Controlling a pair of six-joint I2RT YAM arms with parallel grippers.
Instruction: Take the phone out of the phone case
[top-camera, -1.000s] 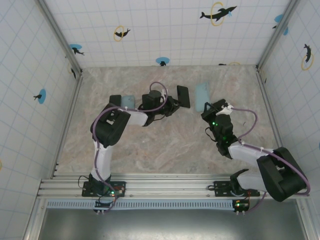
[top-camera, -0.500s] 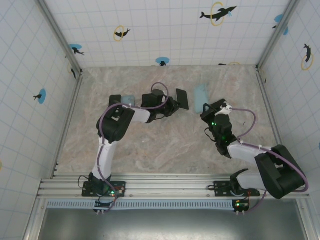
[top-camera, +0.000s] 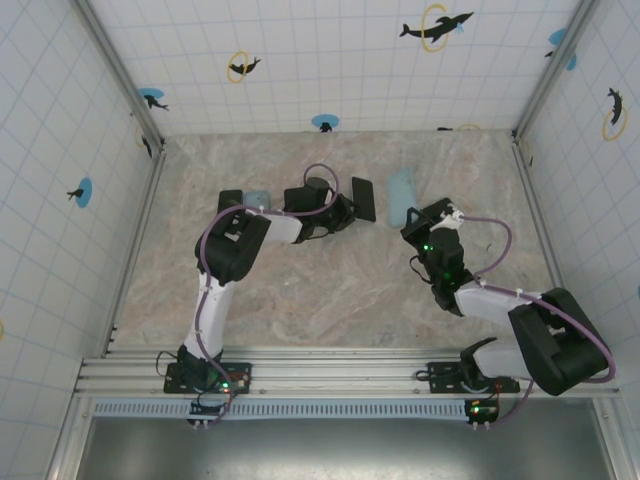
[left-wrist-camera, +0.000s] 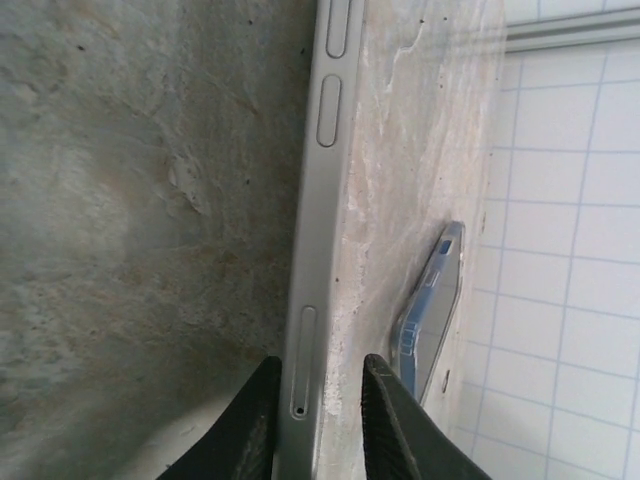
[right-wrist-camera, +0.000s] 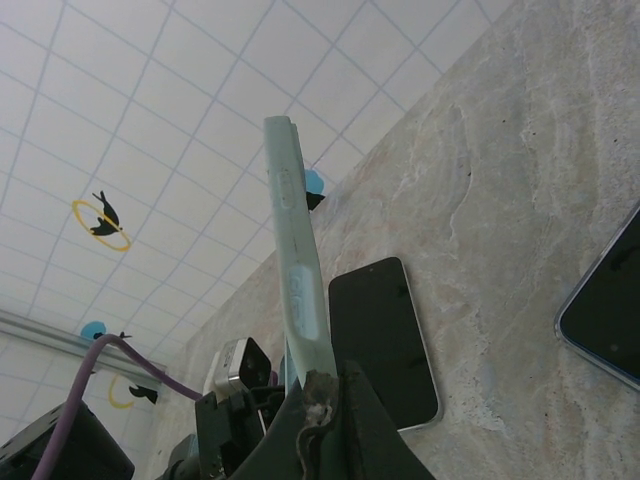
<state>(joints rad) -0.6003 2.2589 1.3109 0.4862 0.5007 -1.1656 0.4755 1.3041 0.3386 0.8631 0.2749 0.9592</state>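
Note:
The black phone (top-camera: 363, 198) lies tilted on the table, screen up, bare of its case; it is the dark slab (right-wrist-camera: 385, 340) in the right wrist view. My left gripper (top-camera: 347, 208) straddles its silver side edge (left-wrist-camera: 318, 200). The left gripper (left-wrist-camera: 320, 362) is open: one finger rests against the edge and the other stands a little off it. The light blue-green phone case (top-camera: 402, 193) is held apart from the phone, to its right. My right gripper (top-camera: 413, 217) is shut on its lower end. In the right wrist view the case (right-wrist-camera: 292, 250) stands upright, edge-on, above the right gripper (right-wrist-camera: 335, 378).
A dark-screened device with a blue-grey rim (right-wrist-camera: 610, 320) lies at the right edge of the right wrist view. A blue-rimmed thing (left-wrist-camera: 432, 315) lies past the phone near the tiled wall. Another pale blue item (top-camera: 257, 197) sits beside the left arm. Tiled walls enclose the table.
The left gripper's jaws have parted slightly off the phone, which has settled a little lower and flatter. The right arm and the case have hardly moved.

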